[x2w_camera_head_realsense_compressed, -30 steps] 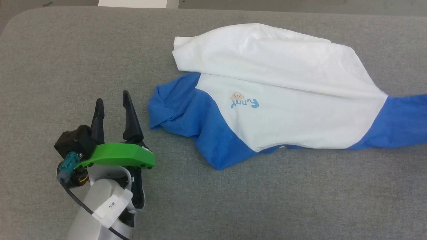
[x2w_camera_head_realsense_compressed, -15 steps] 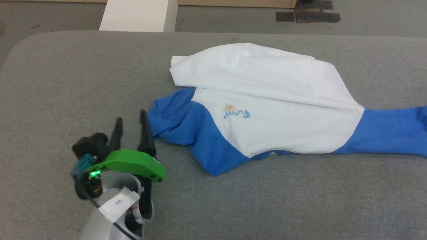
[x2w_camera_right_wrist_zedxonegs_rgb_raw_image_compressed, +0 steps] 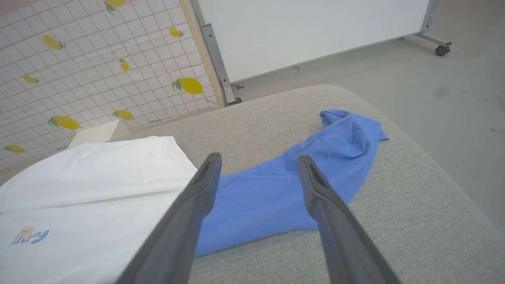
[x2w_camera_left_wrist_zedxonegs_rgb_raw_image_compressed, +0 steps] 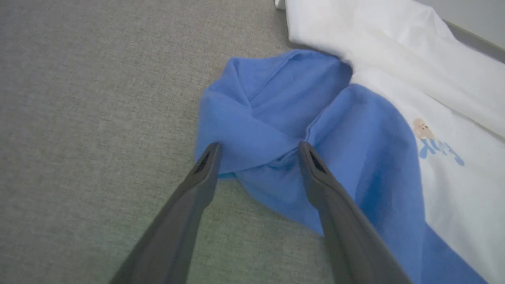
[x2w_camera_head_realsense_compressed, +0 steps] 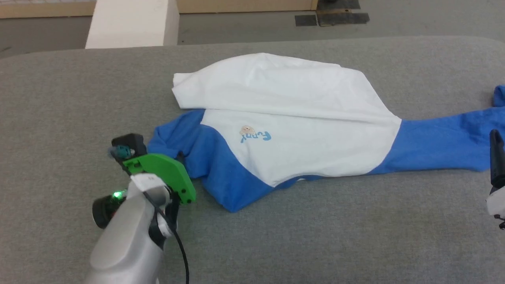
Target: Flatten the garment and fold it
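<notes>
Spread across the middle of the grey padded table (x2w_camera_head_realsense_compressed: 315, 244): the T-shirt (x2w_camera_head_realsense_compressed: 292, 118), not flat. White body folded over on itself along a long crease, upper layer overlapping the lower. Small orange-and-blue logo (x2w_camera_head_realsense_compressed: 255, 135) just below that crease, towards the left. Blue left sleeve (x2w_camera_left_wrist_zedxonegs_rgb_raw_image_compressed: 256, 106) bunched into a loose heap, folds and a seam showing. Blue right sleeve (x2w_camera_right_wrist_zedxonegs_rgb_raw_image_compressed: 311, 165) stretched out long towards the table's rounded corner, its end crumpled and turned up.

At the bunched sleeve, the left gripper (x2w_camera_left_wrist_zedxonegs_rgb_raw_image_compressed: 258, 146): fingers spread wide, tips on either side of the heap's near fold, blue cloth between them but not pinched. Touching the cloth or just above it: cannot tell. In the head view, fingers mostly hidden under a green bracket (x2w_camera_head_realsense_compressed: 165, 175) on the wrist, pale forearm below.

Over the long sleeve, the right gripper (x2w_camera_right_wrist_zedxonegs_rgb_raw_image_compressed: 258, 158): fingers equally wide apart, nothing held, blue cloth visible through the gap. In the head view, one dark finger (x2w_camera_head_realsense_compressed: 496, 157) at the right edge, close by the sleeve's lower hem.

Beyond the table: grey floor (x2w_camera_right_wrist_zedxonegs_rgb_raw_image_compressed: 434, 79), a white box (x2w_camera_head_realsense_compressed: 130, 23), a white panel (x2w_camera_right_wrist_zedxonegs_rgb_raw_image_compressed: 307, 31) on castors, a tiled sheet (x2w_camera_right_wrist_zedxonegs_rgb_raw_image_compressed: 79, 71) printed with lemons.
</notes>
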